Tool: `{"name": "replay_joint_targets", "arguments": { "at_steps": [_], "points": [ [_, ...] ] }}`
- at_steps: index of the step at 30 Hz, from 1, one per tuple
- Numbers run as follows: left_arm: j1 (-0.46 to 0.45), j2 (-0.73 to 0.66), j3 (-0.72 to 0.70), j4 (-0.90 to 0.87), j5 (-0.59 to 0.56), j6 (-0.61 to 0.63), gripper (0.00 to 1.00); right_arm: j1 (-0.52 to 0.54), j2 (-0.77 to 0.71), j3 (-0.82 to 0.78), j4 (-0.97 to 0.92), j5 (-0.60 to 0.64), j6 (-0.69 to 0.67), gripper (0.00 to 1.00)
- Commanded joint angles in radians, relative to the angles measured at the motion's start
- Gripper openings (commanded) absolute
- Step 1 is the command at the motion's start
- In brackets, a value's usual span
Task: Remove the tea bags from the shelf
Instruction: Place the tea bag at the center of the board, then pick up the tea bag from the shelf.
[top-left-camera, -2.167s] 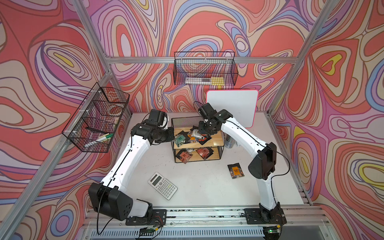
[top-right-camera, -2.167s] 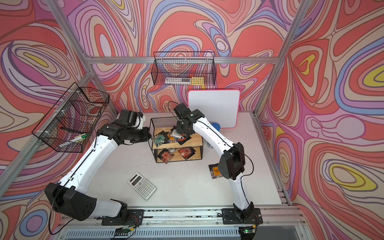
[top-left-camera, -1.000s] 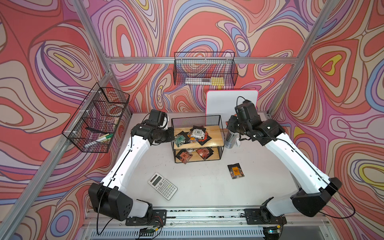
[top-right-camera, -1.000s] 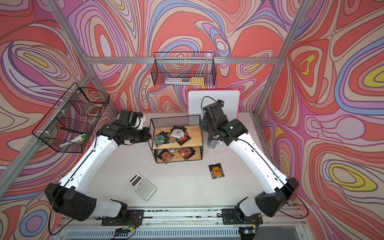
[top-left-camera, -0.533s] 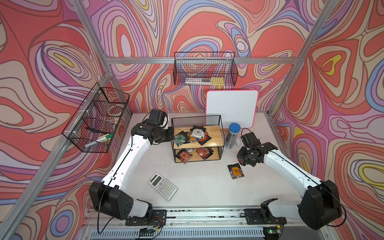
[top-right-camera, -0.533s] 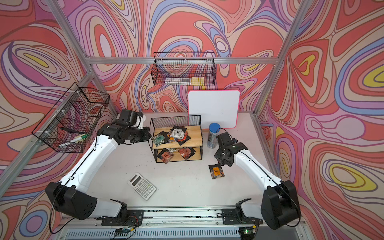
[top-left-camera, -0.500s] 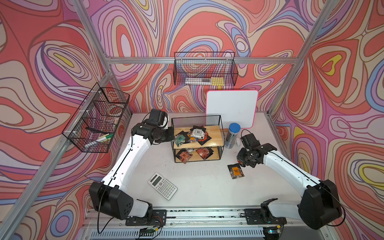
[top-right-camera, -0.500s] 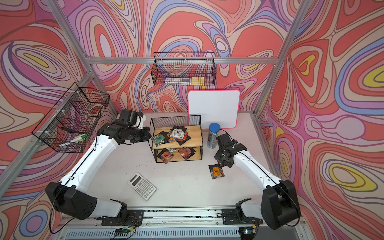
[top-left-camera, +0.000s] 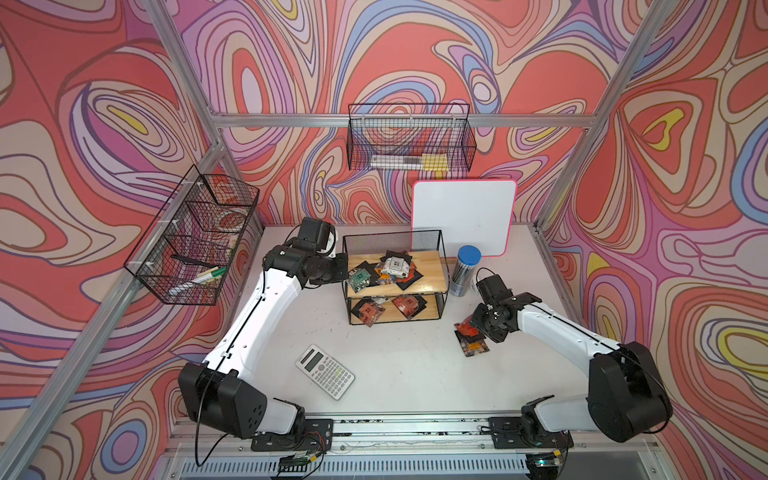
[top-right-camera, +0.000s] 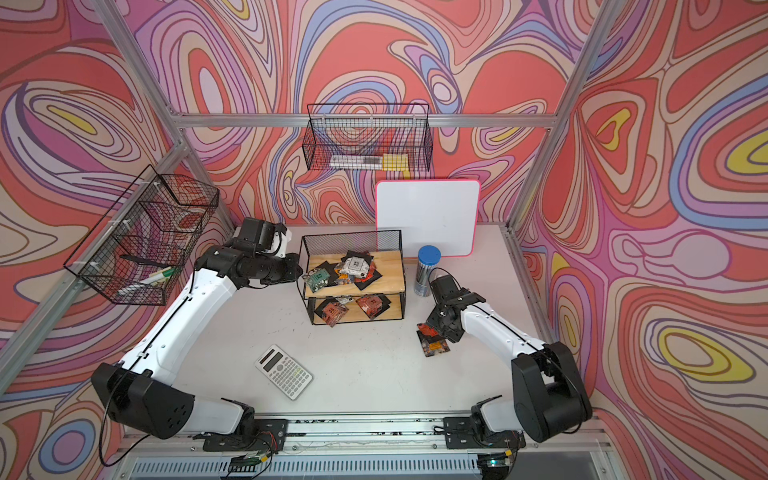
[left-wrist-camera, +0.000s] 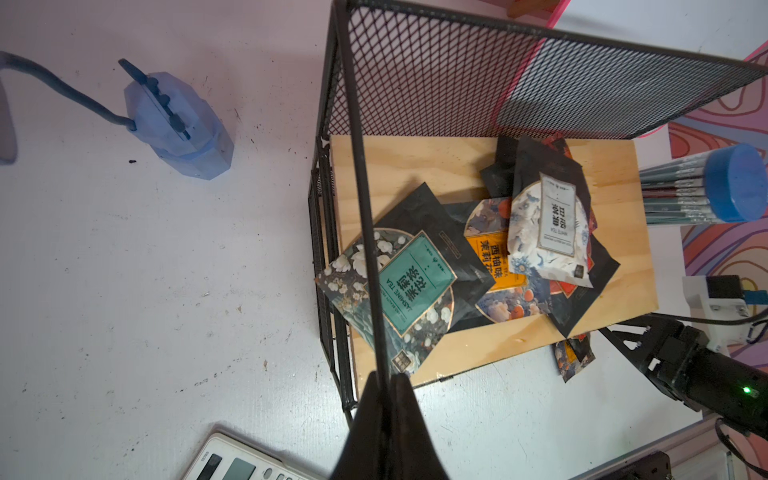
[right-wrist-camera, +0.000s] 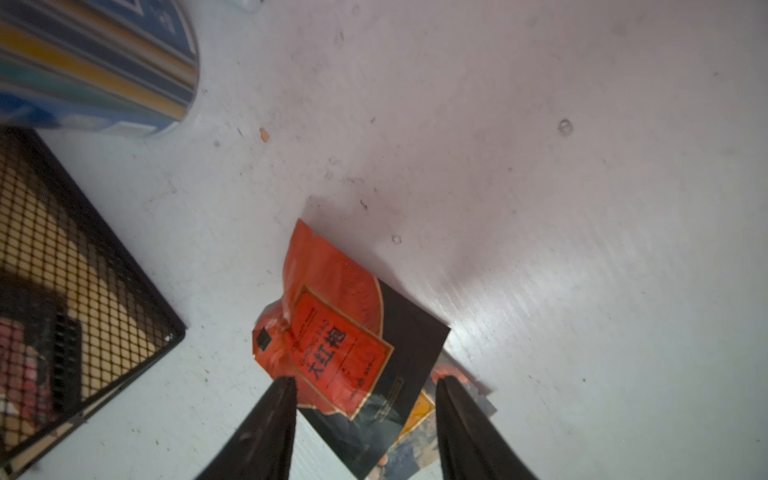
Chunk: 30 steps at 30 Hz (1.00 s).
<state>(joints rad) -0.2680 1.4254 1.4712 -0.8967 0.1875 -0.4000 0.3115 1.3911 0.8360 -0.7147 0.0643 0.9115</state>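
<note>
Surroundings: clear tube with blue lid (top-left-camera: 465, 270) just right of two-tier wooden shelf in black wire frame (top-left-camera: 432, 266); white pink-edged board (top-left-camera: 463, 216) behind; grey calculator (top-left-camera: 325, 371) in front. Right gripper (right-wrist-camera: 365, 386) unobstructed, jaws released, straddling red-labelled tea bag (right-wrist-camera: 332, 328) lying on orange-labelled tea bag (top-left-camera: 475, 347) on white table (top-left-camera: 395, 374). Left gripper (left-wrist-camera: 387, 376) clenched on shelf's wire corner post. Other glossy tea bags (top-left-camera: 388, 270) remain on both boards. Versus one second ago: right arm came from tube down to table; red bag newly dropped.

Calculator (top-left-camera: 325, 371) on table (top-left-camera: 415, 374); whiteboard (top-left-camera: 462, 218) leaning behind blue-lidded canister (top-left-camera: 464, 272).
</note>
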Motion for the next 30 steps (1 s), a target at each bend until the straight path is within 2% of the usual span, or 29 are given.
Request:
{"name": "replay_joint_targets", "arguments": {
  "at_steps": [1, 8, 16, 18, 21, 25, 30],
  "points": [
    [0.000, 0.007, 0.015, -0.005, -0.016, 0.018, 0.00, -0.005, -0.043, 0.063, -0.054, 0.059, -0.003, 0.65],
    [0.000, 0.006, 0.014, -0.004, -0.010, 0.015, 0.00, -0.005, -0.070, 0.311, -0.214, 0.186, -0.086, 0.76],
    [0.000, 0.004, 0.008, -0.002, -0.009, 0.013, 0.00, 0.002, -0.032, 0.618, -0.288, 0.247, -0.228, 0.74],
    [0.000, 0.003, 0.008, -0.002, -0.011, 0.013, 0.00, 0.044, -0.006, 0.699, -0.297, 0.286, -0.284, 0.74],
    [0.000, 0.003, 0.006, -0.003, -0.008, 0.013, 0.00, 0.167, 0.081, 0.855, -0.331, 0.357, -0.378, 0.74],
    [0.000, 0.004, 0.005, -0.002, -0.009, 0.012, 0.00, 0.320, 0.272, 1.092, -0.422, 0.351, -0.443, 0.74],
    [0.000, 0.003, 0.005, -0.002, -0.012, 0.013, 0.00, 0.404, 0.520, 1.380, -0.555, 0.301, -0.453, 0.75]
  ]
}}
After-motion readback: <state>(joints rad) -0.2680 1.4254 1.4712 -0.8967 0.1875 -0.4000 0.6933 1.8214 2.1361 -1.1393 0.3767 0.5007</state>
